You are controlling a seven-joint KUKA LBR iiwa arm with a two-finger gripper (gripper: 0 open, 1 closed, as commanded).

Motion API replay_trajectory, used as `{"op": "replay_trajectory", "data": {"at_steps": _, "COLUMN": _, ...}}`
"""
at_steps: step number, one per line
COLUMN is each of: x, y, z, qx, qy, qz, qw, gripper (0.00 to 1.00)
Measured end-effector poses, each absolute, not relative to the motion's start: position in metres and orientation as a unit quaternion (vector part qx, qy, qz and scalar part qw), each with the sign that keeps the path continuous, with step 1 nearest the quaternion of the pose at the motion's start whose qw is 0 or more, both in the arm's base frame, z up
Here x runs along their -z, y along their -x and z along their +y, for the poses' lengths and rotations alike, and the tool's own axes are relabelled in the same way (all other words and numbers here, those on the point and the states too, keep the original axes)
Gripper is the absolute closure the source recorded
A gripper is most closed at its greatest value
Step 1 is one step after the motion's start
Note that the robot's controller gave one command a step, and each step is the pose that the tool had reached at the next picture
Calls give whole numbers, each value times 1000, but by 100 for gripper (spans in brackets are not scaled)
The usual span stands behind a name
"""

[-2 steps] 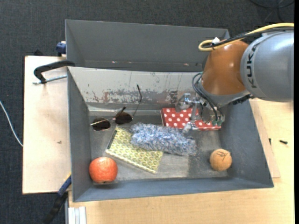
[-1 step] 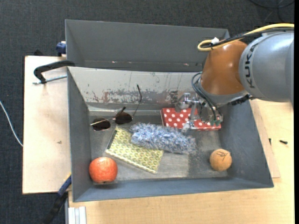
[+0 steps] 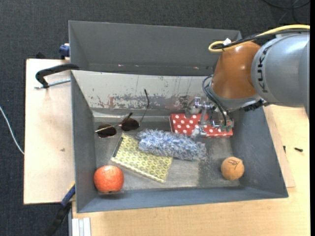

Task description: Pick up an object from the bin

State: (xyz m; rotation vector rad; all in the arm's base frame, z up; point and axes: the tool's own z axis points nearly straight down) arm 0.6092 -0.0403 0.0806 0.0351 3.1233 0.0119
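**A:** Start at the left of the bin (image 3: 81, 146). What lies there, and why there?

**B:** A red apple (image 3: 108, 179) sits in the near left corner, close against the walls. My guess is that the sloping sides bring a round thing into a corner. Behind it, sunglasses (image 3: 117, 128) lie by the back wall with one temple sticking up.

**A:** And the middle?

**B:** A yellow patterned cloth (image 3: 143, 160) lies flat on the floor. A fuzzy blue-and-white piece (image 3: 172, 145) overlaps its far edge. Both are soft and low, so neither is likely to roll.

**A:** Where is the gripper?

**B:** Right of the middle, toward the back. The gripper (image 3: 210, 124) hangs from the orange-covered wrist over the right end of a red item with white dots (image 3: 184, 124). That item lies just behind the fuzzy piece. I can't tell whether the gripper touches it, or whether it is spread or pressed together, because the wrist hardware and cables hide that.

**A:** So the dotted item is the pick?

**B:** Probably, since the gripper is placed right over it. Its right end lies clear of the fuzzy piece, which would suit a grasp from above.

**A:** Anything further right?

**B:** An orange ball (image 3: 232, 168) sits alone on bare floor, nearer the front and close to the gripper but apart from it.
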Motion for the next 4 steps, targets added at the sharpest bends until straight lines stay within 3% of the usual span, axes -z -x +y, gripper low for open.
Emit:
{"op": "replay_trajectory", "data": {"at_steps": 1, "x": -83, "y": -609, "z": -37, "qx": 0, "qy": -58, "qz": 998, "qw": 6, "gripper": 100}}
{"op": "replay_trajectory", "data": {"at_steps": 2, "x": -83, "y": -609, "z": -37, "qx": 0, "qy": -58, "qz": 998, "qw": 6, "gripper": 100}}
{"op": "replay_trajectory", "data": {"at_steps": 3, "x": -87, "y": -605, "z": -36, "qx": 0, "qy": -56, "qz": 998, "qw": -13, "gripper": 100}}
{"op": "replay_trajectory", "data": {"at_steps": 4, "x": -173, "y": -612, "z": -36, "qx": -1, "qy": -58, "qz": 998, "qw": 6, "gripper": 100}}
